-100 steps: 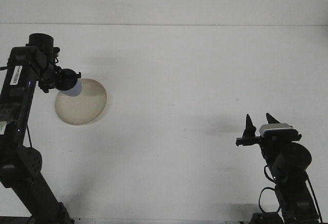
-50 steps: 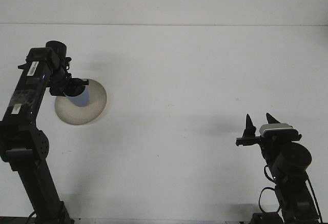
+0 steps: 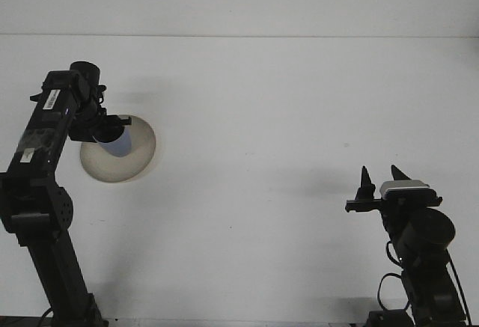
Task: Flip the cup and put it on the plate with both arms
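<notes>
Two arms are working here: the left gripper (image 3: 112, 129) is pinching the cup (image 3: 117, 144) in its fingers over the plate (image 3: 142, 151), nearly done, while the right gripper (image 3: 381, 181) is waiting well apart, fingers spread.

One front camera, set high behind the robot, looks forward and down over the white desk (image 3: 254, 117). It stands far enough back to take in both arms: the left arm (image 3: 45, 162) at 9 o'clock, the right arm (image 3: 419, 245) at 4 o'clock. The desk's far edge runs across 12 o'clock.
</notes>
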Tool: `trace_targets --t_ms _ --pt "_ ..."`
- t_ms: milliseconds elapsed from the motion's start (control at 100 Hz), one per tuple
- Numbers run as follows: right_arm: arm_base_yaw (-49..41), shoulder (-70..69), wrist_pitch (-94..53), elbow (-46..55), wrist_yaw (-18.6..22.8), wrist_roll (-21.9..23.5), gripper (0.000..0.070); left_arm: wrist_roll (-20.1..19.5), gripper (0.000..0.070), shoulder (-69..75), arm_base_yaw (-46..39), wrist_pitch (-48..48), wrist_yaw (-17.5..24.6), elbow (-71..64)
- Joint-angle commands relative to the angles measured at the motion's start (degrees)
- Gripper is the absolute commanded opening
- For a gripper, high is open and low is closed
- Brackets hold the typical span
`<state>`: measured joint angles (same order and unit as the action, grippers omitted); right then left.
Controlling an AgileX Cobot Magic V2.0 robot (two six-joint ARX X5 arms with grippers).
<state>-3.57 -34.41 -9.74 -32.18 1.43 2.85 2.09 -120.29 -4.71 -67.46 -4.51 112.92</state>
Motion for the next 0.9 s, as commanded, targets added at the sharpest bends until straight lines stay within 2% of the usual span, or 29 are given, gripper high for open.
trace_targets --t_ms 0,520,890 --pt "0.1 -0.1 0.7 -0.1 -0.2 0.0 0.0421 0.3 0.0267 -1.7 0.0 -0.2 0.1 1.1" --pt "0.1 -0.1 0.7 -0.1 -0.2 0.1 0.0421 0.4 0.0267 8.1 -0.2 -0.2 0.0 1.1" --pt "0.1 -0.1 0.7 -0.1 -0.2 0.1 0.0421 2.3 0.0267 19.8 1.0 -3.0 0.0 0.5"
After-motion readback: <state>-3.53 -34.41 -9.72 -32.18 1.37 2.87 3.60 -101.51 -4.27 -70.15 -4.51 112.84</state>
